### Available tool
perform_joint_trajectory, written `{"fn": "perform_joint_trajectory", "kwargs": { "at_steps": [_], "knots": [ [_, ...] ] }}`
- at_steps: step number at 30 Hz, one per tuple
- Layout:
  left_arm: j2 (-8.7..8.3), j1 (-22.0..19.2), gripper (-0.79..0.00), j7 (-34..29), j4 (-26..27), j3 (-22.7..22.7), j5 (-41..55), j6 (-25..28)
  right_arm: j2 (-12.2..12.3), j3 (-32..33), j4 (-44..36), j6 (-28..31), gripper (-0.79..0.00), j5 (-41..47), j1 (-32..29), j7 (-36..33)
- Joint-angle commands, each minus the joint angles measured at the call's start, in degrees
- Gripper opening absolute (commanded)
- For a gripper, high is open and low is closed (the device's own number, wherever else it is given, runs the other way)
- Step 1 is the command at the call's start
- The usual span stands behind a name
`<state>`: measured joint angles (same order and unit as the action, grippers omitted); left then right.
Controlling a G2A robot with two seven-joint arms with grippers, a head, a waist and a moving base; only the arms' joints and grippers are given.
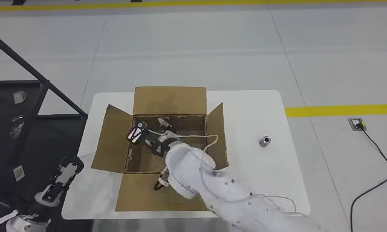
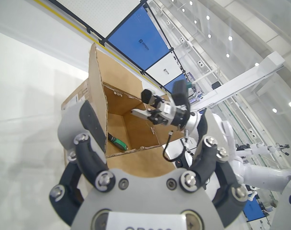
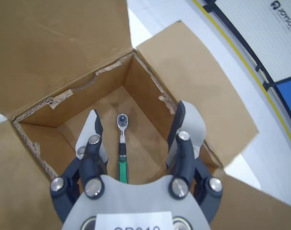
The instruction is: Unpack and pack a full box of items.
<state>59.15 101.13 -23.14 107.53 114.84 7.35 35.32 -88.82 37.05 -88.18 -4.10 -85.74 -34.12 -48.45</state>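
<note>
Over the open cardboard box (image 1: 169, 100), left of centre in the top view, the right gripper (image 3: 138, 110) hung at the box's mouth, its fingers (image 3: 188, 120) spread wide with nothing between them. Below it, a ratchet wrench (image 3: 122, 149) with a green handle lay flat on the box floor. Its metal head pointed toward the far corner of the box, at the centre of the right wrist view. The spread fingers stood on either side of the tool without touching it. All four flaps were folded outward, with torn cardboard showing along the rim.

The box sat on the left half of a white desk (image 1: 254, 111). At the lower left of the top view, the left gripper (image 1: 72, 165) was just beyond the desk's left edge, apart from the box. Its fingers (image 2: 90, 120) were likewise spread and held nothing. In the left wrist view, the green handle showed low inside the box, near the middle of the frame, with the right gripper above it. A small round metal part (image 1: 264, 141) stood alone on the desk to the right of the box, well apart from it.
</note>
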Motion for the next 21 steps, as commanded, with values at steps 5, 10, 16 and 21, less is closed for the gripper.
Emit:
{"fn": "perform_joint_trajectory", "kwargs": {
  "at_steps": [5, 10, 16, 21],
  "knots": [
    [0.18, 0.32, 0.000, -0.19, -0.31, 0.06, 0.29, 0.25, 4.59, 15.65, -24.16, -0.12, -0.074, -11.77, -15.04, -14.00],
    [0.37, 0.47, 0.000, -0.04, 0.08, -0.25, 0.14, 0.35, 5.66, 29.45, -30.46, -1.87, 0.000, -8.21, -20.06, -20.98],
    [0.55, 0.41, 0.000, -0.22, 0.26, -0.80, -0.41, 0.29, 6.04, 42.94, -19.11, -5.54, 0.000, -1.94, -16.48, -29.59],
    [0.71, 0.30, 0.000, -0.10, 0.32, -1.22, -0.69, 0.18, 6.22, 47.15, 0.27, -6.28, 0.000, 1.20, -9.46, -30.95]
  ]
}}
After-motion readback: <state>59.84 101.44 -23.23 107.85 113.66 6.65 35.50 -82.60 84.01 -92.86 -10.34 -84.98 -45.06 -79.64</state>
